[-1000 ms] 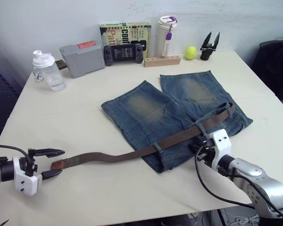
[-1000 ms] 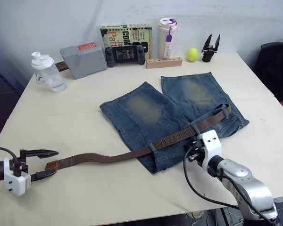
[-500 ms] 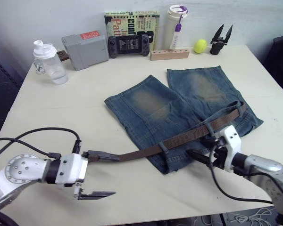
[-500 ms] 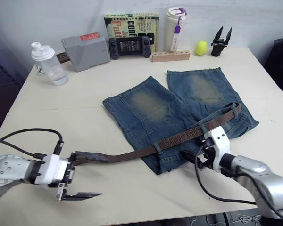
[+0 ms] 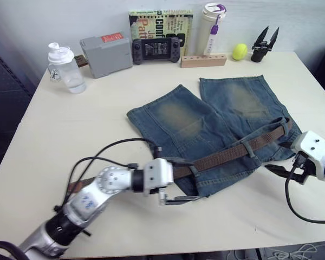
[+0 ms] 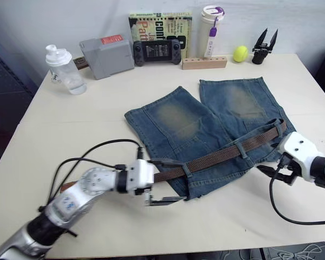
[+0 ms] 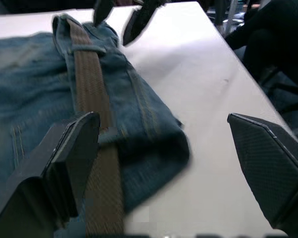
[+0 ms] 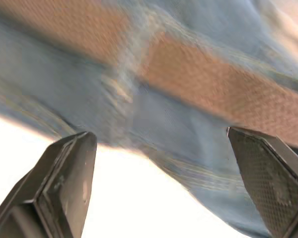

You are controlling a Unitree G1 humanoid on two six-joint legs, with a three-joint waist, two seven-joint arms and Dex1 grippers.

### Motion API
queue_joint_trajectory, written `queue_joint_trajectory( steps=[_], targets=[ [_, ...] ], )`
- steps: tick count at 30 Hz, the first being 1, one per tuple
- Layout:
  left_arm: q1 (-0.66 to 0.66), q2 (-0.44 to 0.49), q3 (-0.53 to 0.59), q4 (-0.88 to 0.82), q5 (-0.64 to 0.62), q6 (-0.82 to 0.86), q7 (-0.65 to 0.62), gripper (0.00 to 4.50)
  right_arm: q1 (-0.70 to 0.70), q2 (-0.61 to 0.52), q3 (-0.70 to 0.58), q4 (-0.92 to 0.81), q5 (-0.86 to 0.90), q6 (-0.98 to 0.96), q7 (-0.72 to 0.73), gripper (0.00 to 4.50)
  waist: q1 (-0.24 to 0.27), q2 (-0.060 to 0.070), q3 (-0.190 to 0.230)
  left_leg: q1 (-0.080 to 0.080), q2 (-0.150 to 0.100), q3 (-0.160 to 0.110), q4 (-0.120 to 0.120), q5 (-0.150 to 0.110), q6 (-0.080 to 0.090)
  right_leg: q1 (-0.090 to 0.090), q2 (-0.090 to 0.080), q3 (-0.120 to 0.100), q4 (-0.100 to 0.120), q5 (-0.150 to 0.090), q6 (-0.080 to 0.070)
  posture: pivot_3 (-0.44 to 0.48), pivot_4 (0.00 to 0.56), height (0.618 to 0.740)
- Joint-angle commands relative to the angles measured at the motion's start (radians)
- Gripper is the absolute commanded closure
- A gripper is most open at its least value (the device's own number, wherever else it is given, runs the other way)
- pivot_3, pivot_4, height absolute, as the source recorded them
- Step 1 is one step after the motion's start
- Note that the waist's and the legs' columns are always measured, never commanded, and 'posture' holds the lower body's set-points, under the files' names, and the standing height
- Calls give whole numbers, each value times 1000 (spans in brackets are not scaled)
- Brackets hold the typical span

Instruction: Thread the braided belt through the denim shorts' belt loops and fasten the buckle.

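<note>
Because the braided belt (image 5: 227, 154) already lies along the waistband of the denim shorts (image 5: 206, 122) near the table's middle, the left gripper (image 5: 179, 181) straddles it at the near-left loop, jaws wide and empty, while the right gripper (image 5: 281, 169) moves quickly, open, just off the shorts' right edge.
</note>
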Motion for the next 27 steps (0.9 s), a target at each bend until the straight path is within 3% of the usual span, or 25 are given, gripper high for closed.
queue_joint_trajectory(
  steps=[1,6,10,11,14,20,21,27],
  targets=[
    [-47,-97,-73,85,133,-4,-35,3,-55,-38,86,191,-201,-261,-40,29,-3,0,0,0,1,0,-1,0,0,0,1,0,-1,0,0,0,150,731],
    [-110,-216,-178,261,330,-38,-58,3,-178,-43,210,436,-439,-474,-205,29,-7,-1,0,1,3,1,2,0,-1,2,2,0,0,0,-1,0,150,731],
    [-136,-260,-190,353,475,-75,-10,3,-274,6,288,541,-532,-541,-274,29,-5,-9,-2,1,6,0,3,0,0,2,2,0,0,1,-1,0,150,731],
    [-137,-265,-182,369,498,-82,3,263,-290,22,305,562,-548,-545,-286,3,-3,-11,-4,1,8,0,4,0,0,3,2,0,0,1,-1,0,150,731],
    [-140,-270,-158,408,564,-118,42,1283,-313,63,326,596,-552,-544,-293,928,-3,-21,-9,2,9,-1,4,0,0,5,1,-1,0,1,-1,0,150,731],
    [-130,-216,-100,469,659,-195,99,4055,-307,138,304,544,-483,-482,-258,3942,-26,-24,-11,7,10,-13,3,0,0,17,1,-2,-4,2,-2,0,150,731],
    [-123,-200,-88,471,659,-205,94,4288,-303,145,301,530,-475,-473,-253,4415,-30,-24,-11,8,11,-14,3,0,0,18,0,-1,-4,2,-2,0,150,731],
    [-80,-13,26,587,685,-401,154,4293,-250,232,271,261,-391,-331,-226,4500,-57,-21,-13,8,15,-20,2,0,-3,18,1,-1,-2,0,-7,0,150,731]
  ],
)
